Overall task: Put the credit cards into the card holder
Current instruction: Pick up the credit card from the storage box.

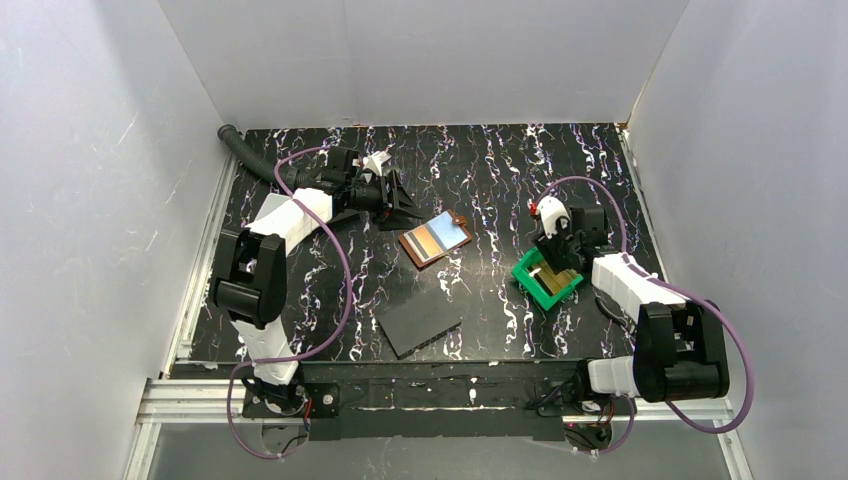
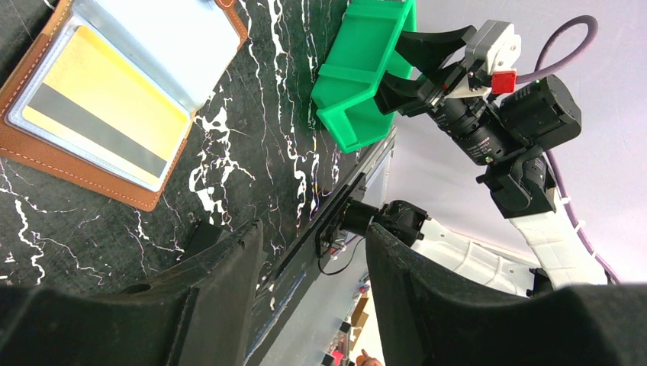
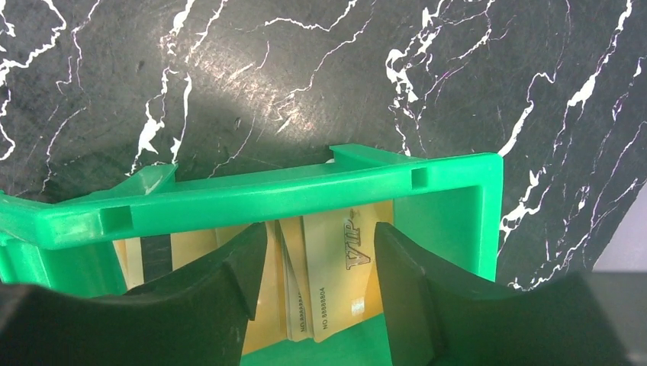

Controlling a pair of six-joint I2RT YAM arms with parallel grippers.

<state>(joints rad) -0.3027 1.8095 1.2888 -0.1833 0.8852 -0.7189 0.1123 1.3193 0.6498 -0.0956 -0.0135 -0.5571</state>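
Observation:
The brown leather card holder (image 1: 437,240) lies open at the table's middle; it shows in the left wrist view (image 2: 46,152) with a yellow card (image 2: 99,114) behind clear sleeves. Several gold credit cards (image 3: 336,274) lean in the green bin (image 1: 547,277). My right gripper (image 3: 317,282) is open, lowered into the bin with its fingers either side of the cards, touching none that I can see. My left gripper (image 2: 313,252) is open and empty, up-left of the holder (image 1: 395,200).
A dark grey flat slab (image 1: 420,325) lies near the front middle. A black hose (image 1: 250,155) runs along the back left corner. White walls close in three sides. The green bin also shows in the left wrist view (image 2: 362,72).

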